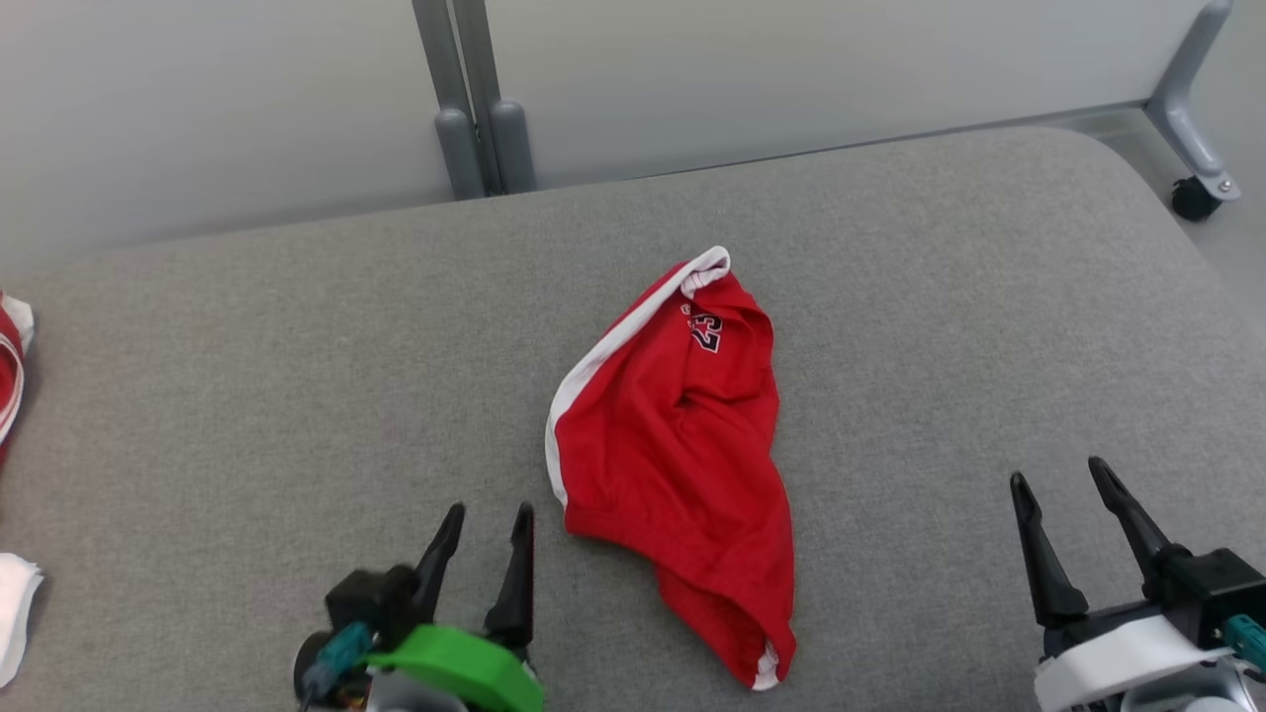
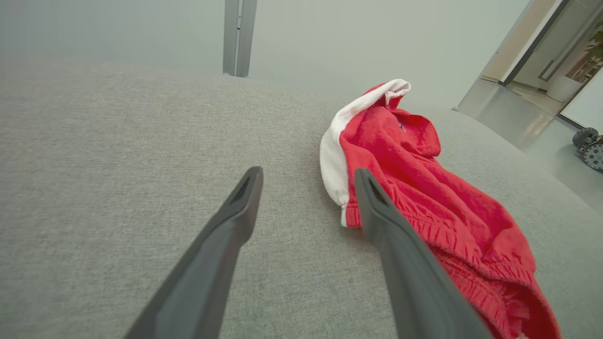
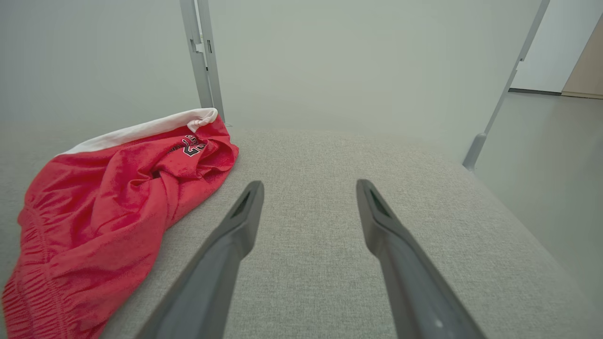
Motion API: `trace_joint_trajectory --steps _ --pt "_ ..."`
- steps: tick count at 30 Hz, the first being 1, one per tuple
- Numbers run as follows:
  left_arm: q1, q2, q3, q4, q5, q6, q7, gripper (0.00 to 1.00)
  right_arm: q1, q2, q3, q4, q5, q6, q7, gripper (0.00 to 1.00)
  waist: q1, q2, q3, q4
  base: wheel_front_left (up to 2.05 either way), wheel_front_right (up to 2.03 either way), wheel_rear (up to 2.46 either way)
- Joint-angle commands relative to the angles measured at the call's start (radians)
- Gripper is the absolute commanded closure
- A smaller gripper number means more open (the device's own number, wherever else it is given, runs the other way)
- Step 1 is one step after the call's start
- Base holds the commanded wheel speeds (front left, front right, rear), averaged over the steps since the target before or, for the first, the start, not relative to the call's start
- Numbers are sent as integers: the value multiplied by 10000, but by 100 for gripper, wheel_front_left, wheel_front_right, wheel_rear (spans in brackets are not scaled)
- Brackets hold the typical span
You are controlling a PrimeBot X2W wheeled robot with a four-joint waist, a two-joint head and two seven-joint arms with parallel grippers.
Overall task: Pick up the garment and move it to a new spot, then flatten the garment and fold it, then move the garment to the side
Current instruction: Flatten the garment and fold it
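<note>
The garment [image 1: 678,450] is a pair of red shorts with white trim and a number print, lying crumpled in the middle of the grey padded table [image 1: 297,346]. My left gripper [image 1: 490,514] is open just left of its near edge, apart from it. In the left wrist view the garment [image 2: 424,197] lies to the right of my left gripper [image 2: 308,181], with one finger overlapping its edge in that view. My right gripper [image 1: 1056,475] is open well to the garment's right. The right wrist view has the garment [image 3: 118,207] left of my right gripper [image 3: 310,193], which holds nothing.
Another red and white cloth [image 1: 10,376] and a white cloth [image 1: 15,603] lie at the table's left edge. Grey partition posts [image 1: 475,109] stand behind the table. A castor leg [image 1: 1192,148] stands at the back right. The table's right edge drops to the floor.
</note>
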Motion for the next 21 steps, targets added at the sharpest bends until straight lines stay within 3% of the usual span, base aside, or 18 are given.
trace_joint_trajectory --steps 1,5,9,10,11,12,15,21 --pt "-796 29 -392 451 -430 -64 109 0 -321 41 107 -57 67 0 -28 0 0 0 680 -315 0 0 0" --pt "-2111 41 -1413 2084 -1376 -102 721 0 -709 95 322 81 133 0 -30 0 0 0 1042 -775 0 0 0" --pt "-2916 41 -1720 3538 -1995 109 965 0 -863 183 235 177 167 0 -28 0 0 0 1138 -1235 0 0 0" --pt "-3012 41 -1767 3780 -2086 88 917 14 -855 191 198 192 169 0 -30 0 0 0 1138 -1303 0 0 0" --pt "-3107 36 -1854 4050 -2171 -11 865 85 -833 210 155 215 174 0 -28 0 0 0 1125 -1391 0 0 0" --pt "-3165 33 -1944 4233 -2251 -128 812 100 -797 220 103 233 182 0 -28 0 0 0 1114 -1440 0 0 0" --pt "-3429 38 -2034 4714 -2287 -247 564 100 -691 288 -59 272 207 0 -30 0 0 0 1066 -1551 0 0 0" --pt "-4426 506 -1522 4932 -1937 385 85 100 -632 382 -148 288 215 0 -30 0 0 0 985 -1571 0 0 0"
